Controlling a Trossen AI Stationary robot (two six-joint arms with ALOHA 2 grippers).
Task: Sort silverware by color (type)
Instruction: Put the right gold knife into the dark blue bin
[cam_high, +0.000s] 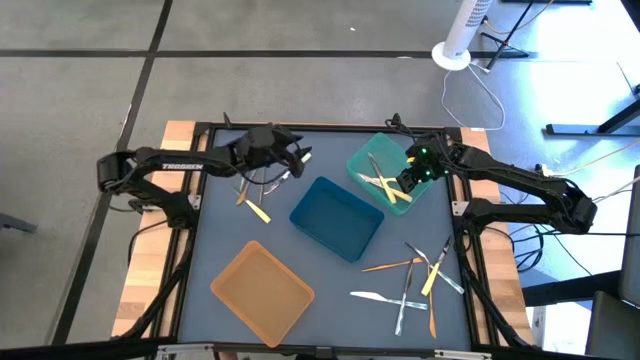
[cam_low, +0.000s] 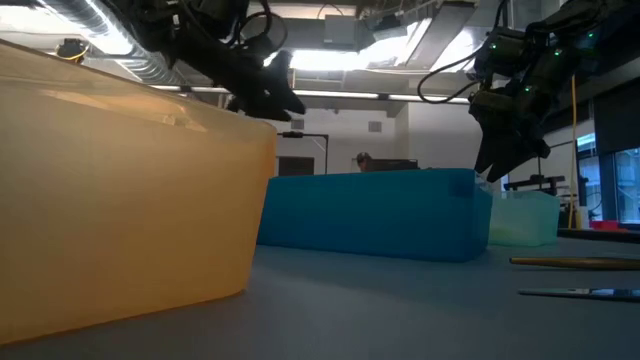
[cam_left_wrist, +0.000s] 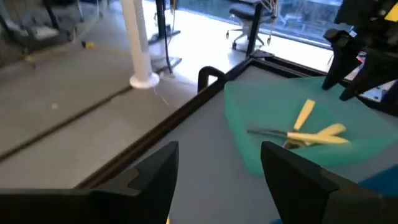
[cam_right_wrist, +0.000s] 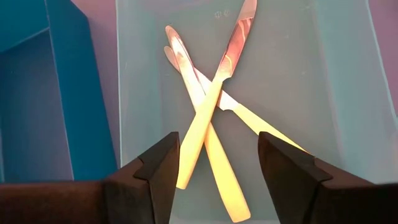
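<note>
Silverware found in three places. Yellow pieces (cam_high: 385, 185) lying crossed inside teal tray (cam_high: 357, 163) at far right of counter (cam_high: 210, 240); right wrist view shows three crossed there, at least two of them knives, directly below right tool. Second group, yellow, orange and pale pieces (cam_high: 415, 280), scattered on bare counter at near right corner, well apart from both tools. Third group, yellow piece (cam_high: 258, 209) with others near it, on counter at far left, just beside and partly under left tool.

Right tool (cam_high: 412, 181) hovering over teal tray, fingers (cam_right_wrist: 155, 171) apart, nothing between them, yellow pieces lying loose on tray floor beneath the gap. Low view shows same tool (cam_low: 505, 160) hanging above tray wall, not touching it.

Left tool (cam_high: 287, 160) raised over far left part of counter, pointing toward teal tray; fingers (cam_left_wrist: 152, 174) apart and empty in left wrist view, teal tray and its yellow contents seen beyond them, right arm behind.

Blue tray (cam_high: 336, 217) at counter centre, just beside teal tray, no silverware visible inside. Orange tray (cam_high: 262, 291) at near left, no silverware visible inside. White fan stand (cam_high: 455, 50) on floor beyond counter.
</note>
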